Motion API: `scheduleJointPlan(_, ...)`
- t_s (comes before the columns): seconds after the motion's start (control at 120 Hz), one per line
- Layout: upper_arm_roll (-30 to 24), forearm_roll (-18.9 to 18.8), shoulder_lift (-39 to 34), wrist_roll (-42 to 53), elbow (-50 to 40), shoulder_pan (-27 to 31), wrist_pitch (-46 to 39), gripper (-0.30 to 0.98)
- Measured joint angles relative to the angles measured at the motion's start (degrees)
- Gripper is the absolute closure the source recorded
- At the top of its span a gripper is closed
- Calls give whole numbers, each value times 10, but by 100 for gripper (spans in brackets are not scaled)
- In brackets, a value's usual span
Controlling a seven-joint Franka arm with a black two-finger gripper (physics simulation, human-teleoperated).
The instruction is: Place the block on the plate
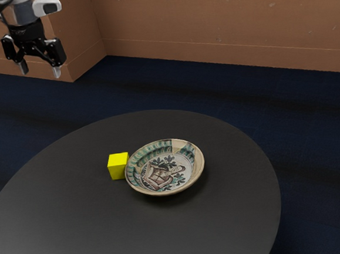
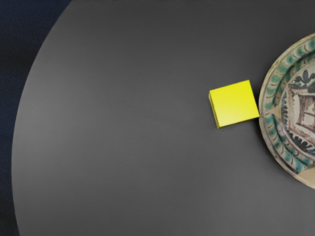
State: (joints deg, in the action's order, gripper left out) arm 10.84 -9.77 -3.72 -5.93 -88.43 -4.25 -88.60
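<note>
My gripper [image 1: 41, 72] is high in the exterior view's upper left, well above the table, with its fingers spread apart and nothing between them. The yellow block [image 1: 118, 166] rests on the table right beside the patterned plate [image 1: 166, 169], on the exterior view's left of it. From the wrist view, the block [image 2: 235, 104] lies below my hand, one corner at or very near the rim of the plate [image 2: 269, 110]. I cannot tell whether they touch.
The round dark table [image 1: 78, 228] carries the block and plate; its curved edge [image 2: 24, 98] also shows in the wrist view. Beyond it are a dark blue floor [image 1: 214, 94] and a brown wall [image 1: 221, 23].
</note>
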Motion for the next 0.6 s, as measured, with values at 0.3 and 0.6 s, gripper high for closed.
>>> scheduleJointPlan(0.3, 0, 2, 6, -3, -70, 3, -7, 0)
scheduleJointPlan(0.6, 3, 8, 44, 110, -188, 3, -88, 0)
